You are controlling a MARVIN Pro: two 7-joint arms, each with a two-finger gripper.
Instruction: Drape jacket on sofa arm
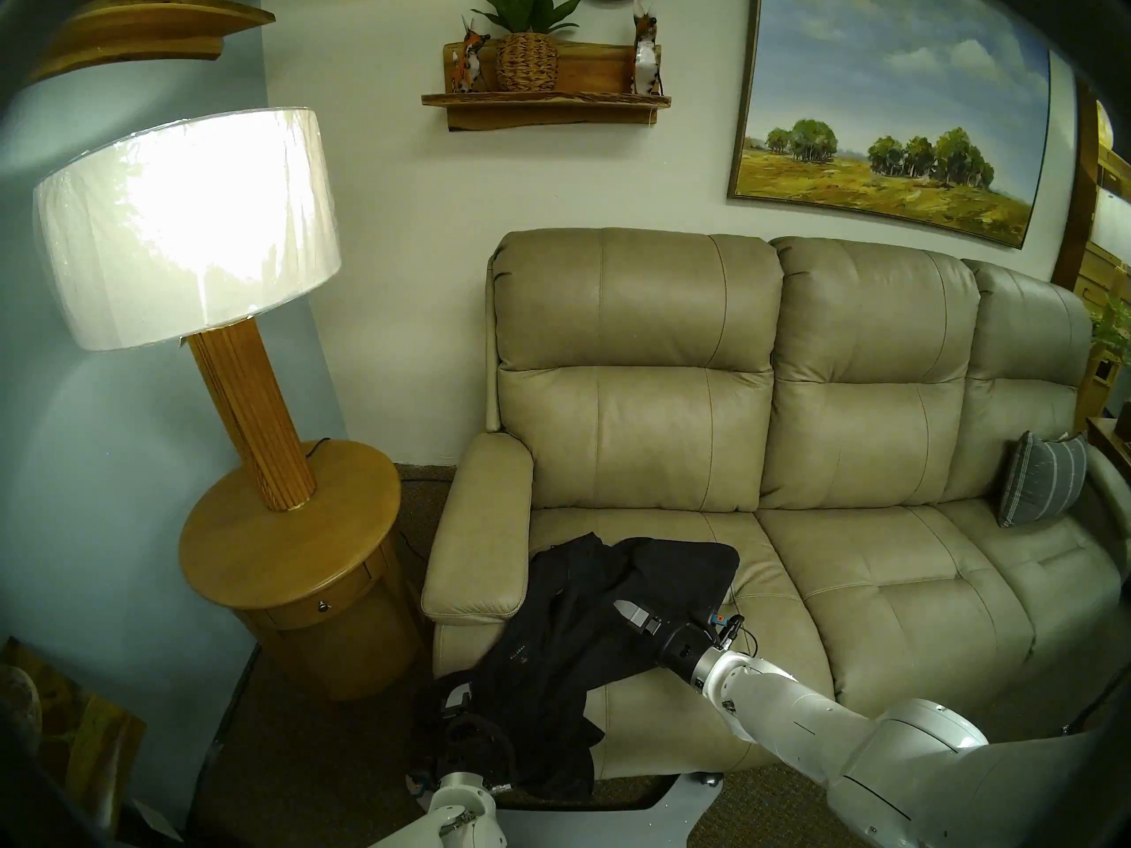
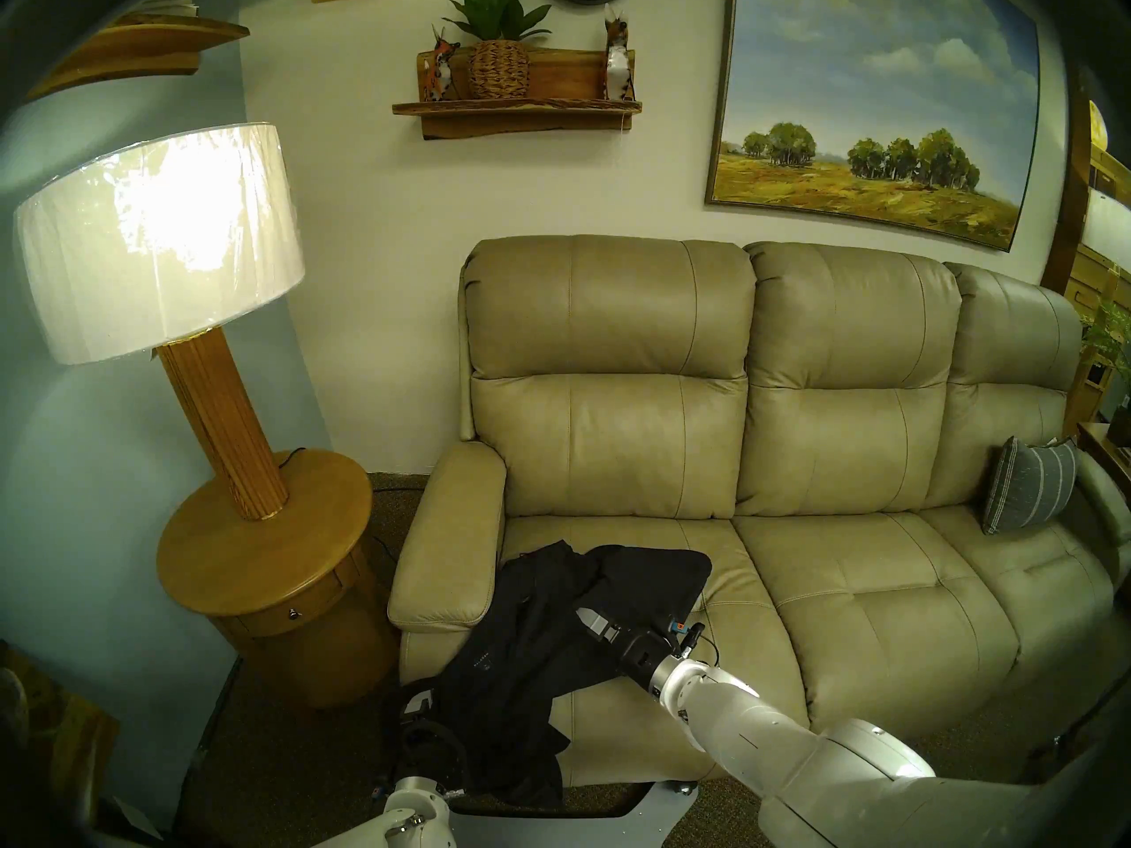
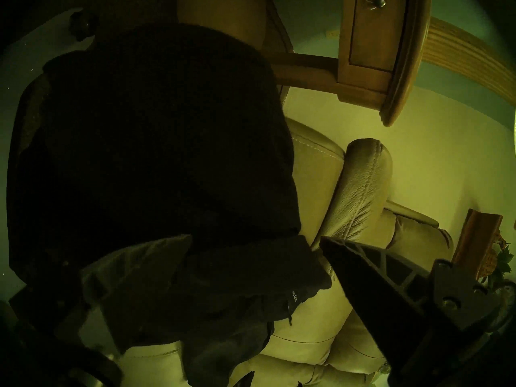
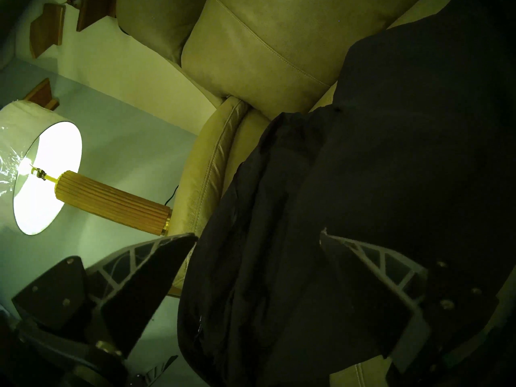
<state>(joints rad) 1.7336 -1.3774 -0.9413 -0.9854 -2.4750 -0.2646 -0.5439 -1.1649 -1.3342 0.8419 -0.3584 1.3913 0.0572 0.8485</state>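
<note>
A tan sofa [image 1: 857, 583] sits by a wall with a lit lamp [image 1: 183, 229]. The black jacket [image 1: 569, 645] lies bunched on the seat beside the sofa arm [image 1: 483, 541], hanging off the front. The right gripper [image 4: 258, 238] is spread wide over the jacket. The left gripper [image 1: 456, 700] is wide too, at the hanging cloth.

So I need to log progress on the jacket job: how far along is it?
Nothing looks done: the jacket lies crumpled on the seat, spilling over its front edge, and the sofa arm is bare. In hand: both the right gripper and the left gripper are open by the fabric, gripping nothing. Left: grasp, lift, and drape it over the arm.
</note>
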